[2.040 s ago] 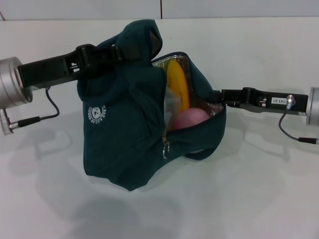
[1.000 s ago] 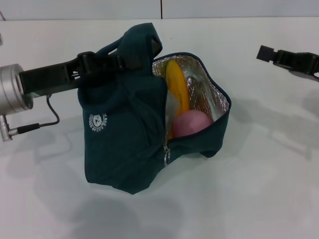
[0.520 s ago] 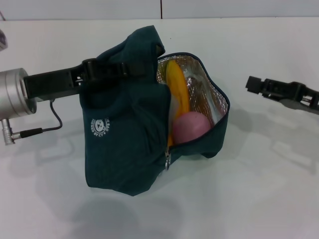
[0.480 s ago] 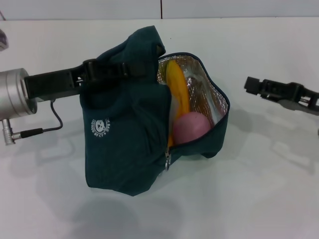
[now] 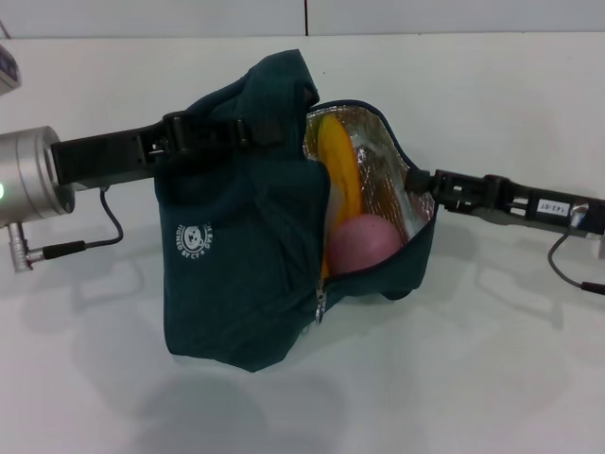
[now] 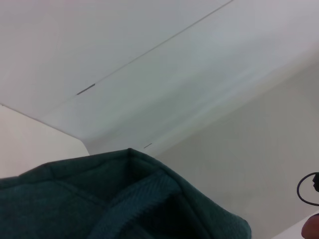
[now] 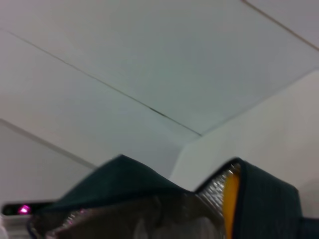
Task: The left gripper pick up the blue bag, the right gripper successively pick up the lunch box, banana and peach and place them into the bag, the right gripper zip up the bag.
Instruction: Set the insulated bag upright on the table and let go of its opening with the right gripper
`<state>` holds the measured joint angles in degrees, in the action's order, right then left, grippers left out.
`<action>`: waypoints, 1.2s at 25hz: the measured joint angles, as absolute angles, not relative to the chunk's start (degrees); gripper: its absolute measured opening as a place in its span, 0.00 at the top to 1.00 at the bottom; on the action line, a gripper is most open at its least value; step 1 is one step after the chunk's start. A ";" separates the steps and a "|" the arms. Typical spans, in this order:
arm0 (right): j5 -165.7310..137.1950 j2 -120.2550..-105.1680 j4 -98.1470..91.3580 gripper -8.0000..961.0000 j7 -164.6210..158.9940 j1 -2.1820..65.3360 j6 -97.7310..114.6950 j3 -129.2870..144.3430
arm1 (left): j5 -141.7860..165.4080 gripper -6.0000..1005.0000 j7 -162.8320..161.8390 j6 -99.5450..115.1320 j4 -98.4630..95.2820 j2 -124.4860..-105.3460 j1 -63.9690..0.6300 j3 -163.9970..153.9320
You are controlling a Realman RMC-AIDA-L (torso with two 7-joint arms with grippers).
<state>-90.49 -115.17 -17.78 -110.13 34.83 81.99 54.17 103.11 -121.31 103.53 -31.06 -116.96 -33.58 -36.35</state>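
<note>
We see the dark teal-blue fabric bag (image 5: 246, 274) on a plain white tabletop (image 5: 473, 378), the left gripper (image 5: 232, 132) clamping its handle, the right gripper (image 5: 421, 180) at its open rim, grip unclear.

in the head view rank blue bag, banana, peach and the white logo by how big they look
1. the blue bag, by far the largest.
2. the banana and the peach: both are partly hidden inside the bag, so their order is unsure.
3. the white logo, smallest.
</note>
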 joint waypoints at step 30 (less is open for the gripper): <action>-90.00 -115.22 -18.54 0.65 -108.39 35.86 78.99 57.92 | 102.97 0.92 -121.32 103.53 -31.38 -116.89 -33.75 -36.29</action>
